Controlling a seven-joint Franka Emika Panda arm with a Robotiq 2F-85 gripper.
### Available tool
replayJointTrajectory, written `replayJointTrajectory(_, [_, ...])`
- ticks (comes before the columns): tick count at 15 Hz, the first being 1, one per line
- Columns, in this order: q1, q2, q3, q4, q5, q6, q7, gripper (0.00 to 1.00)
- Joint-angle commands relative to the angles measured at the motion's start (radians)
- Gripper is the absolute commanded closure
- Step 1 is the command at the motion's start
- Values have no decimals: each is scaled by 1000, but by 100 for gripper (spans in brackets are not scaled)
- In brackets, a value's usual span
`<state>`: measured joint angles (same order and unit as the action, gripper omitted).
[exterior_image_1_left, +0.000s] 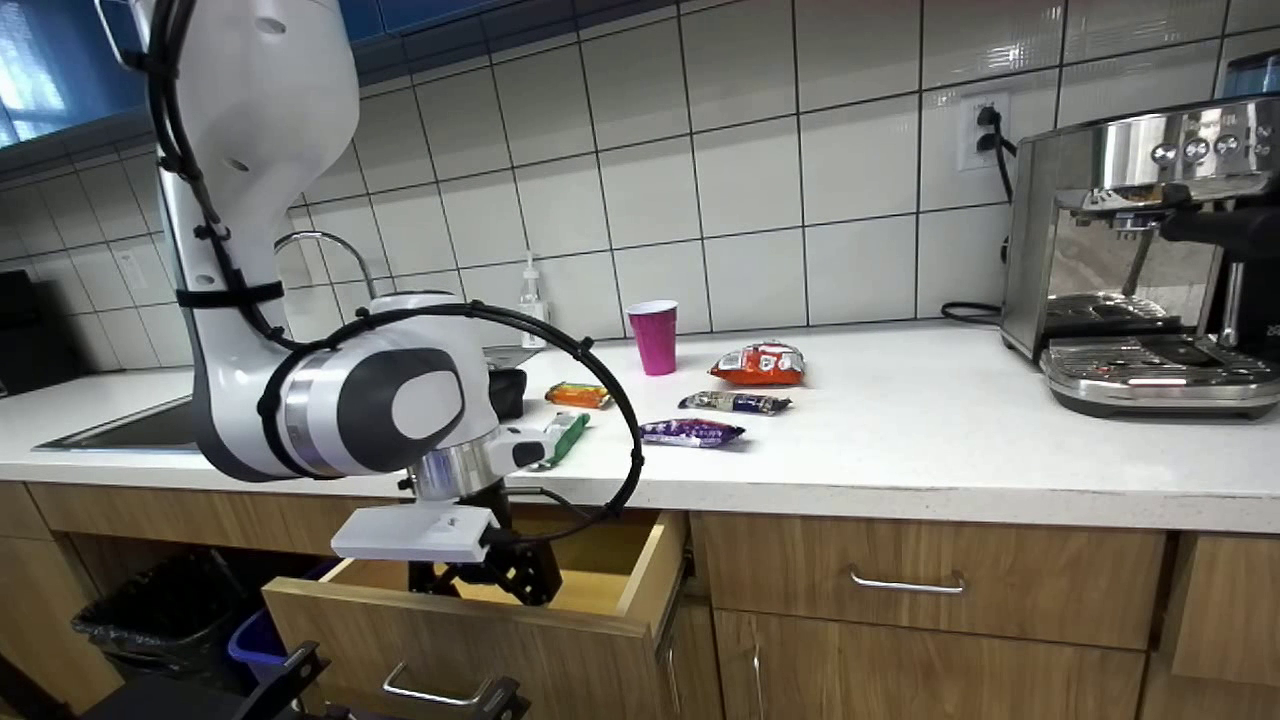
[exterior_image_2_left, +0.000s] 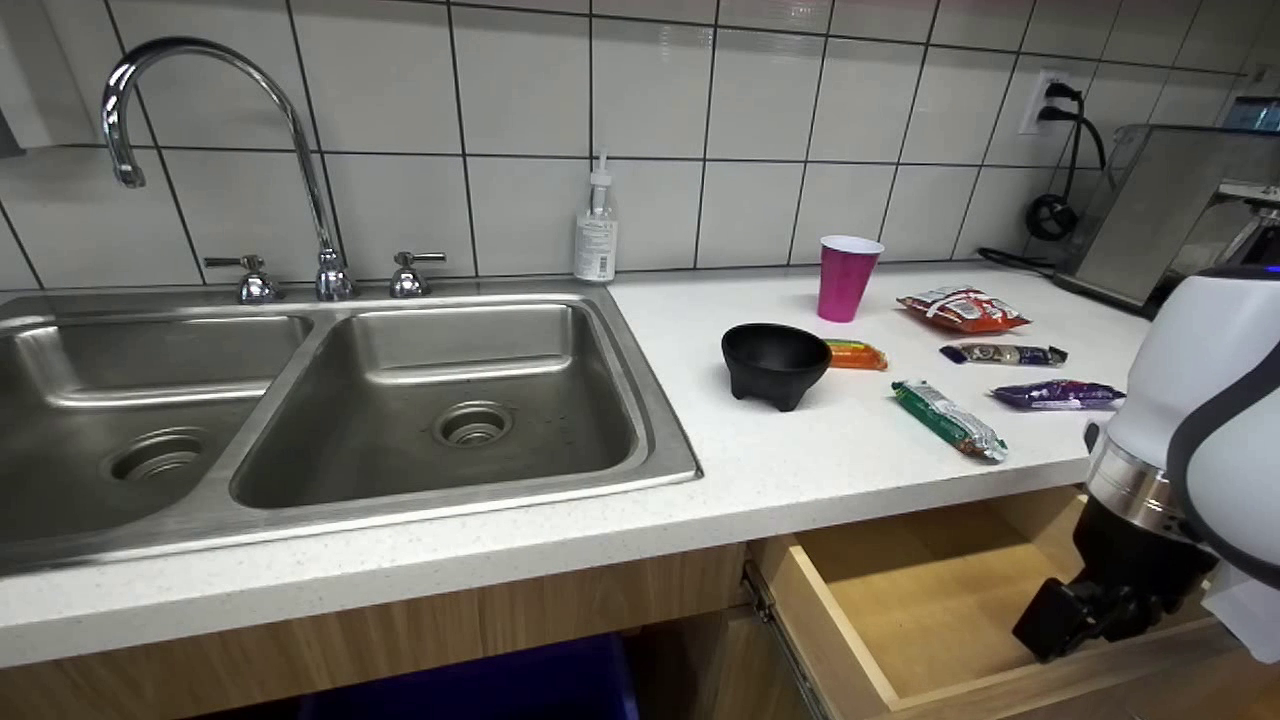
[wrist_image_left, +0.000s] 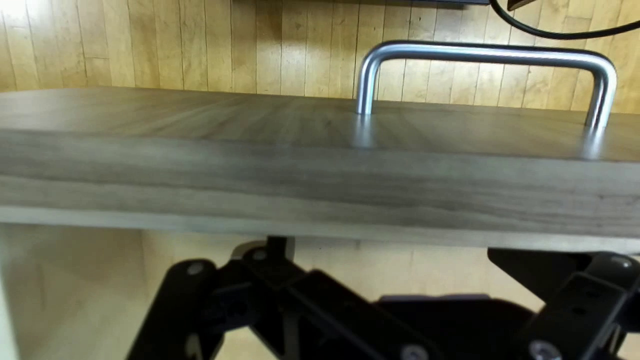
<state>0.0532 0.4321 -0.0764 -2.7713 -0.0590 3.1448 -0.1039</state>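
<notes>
Drawer (exterior_image_2_left: 930, 590) stands pulled out. Tool (exterior_image_1_left: 485, 580) points down inside it, close behind the front panel (exterior_image_1_left: 580, 670), jaws well apart; cannot tell whether it touches the panel. Counter (exterior_image_1_left: 950, 440) above carries a green-wrapped bar (exterior_image_2_left: 950, 420), then a black bowl (exterior_image_2_left: 775, 365); sink (exterior_image_2_left: 655, 420) beyond.

Black claw (exterior_image_1_left: 487, 580), brown-grained drawer front (exterior_image_1_left: 560, 650)

The drawer (exterior_image_2_left: 930, 590) has room left of the gripper (exterior_image_1_left: 487, 575); its front panel (exterior_image_1_left: 545, 650) bars the near side, the counter (exterior_image_1_left: 950, 450) covers the far end. At right, a wide passage lies between purple packet (exterior_image_1_left: 692, 432) and espresso machine (exterior_image_1_left: 1030, 240).
</notes>
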Motion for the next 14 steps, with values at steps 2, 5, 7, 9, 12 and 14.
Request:
replayJointTrajectory(2, [-19, 9, 26, -5, -6, -67, 8, 0])
replayJointTrajectory(5, [-15, 6, 22, -5, -8, -78, 8, 0])
replayJointTrajectory(7, [-13, 5, 21, -6, -9, -87, 7, 0])
replayJointTrajectory(9, [-11, 3, 19, -6, -7, -86, 12, 0])
replayJointTrajectory(12, [-26, -6, 42, -5, 5, -74, 22, 0])
replayJointTrajectory(14, [-29, -19, 50, -7, 9, -60, 26, 0])
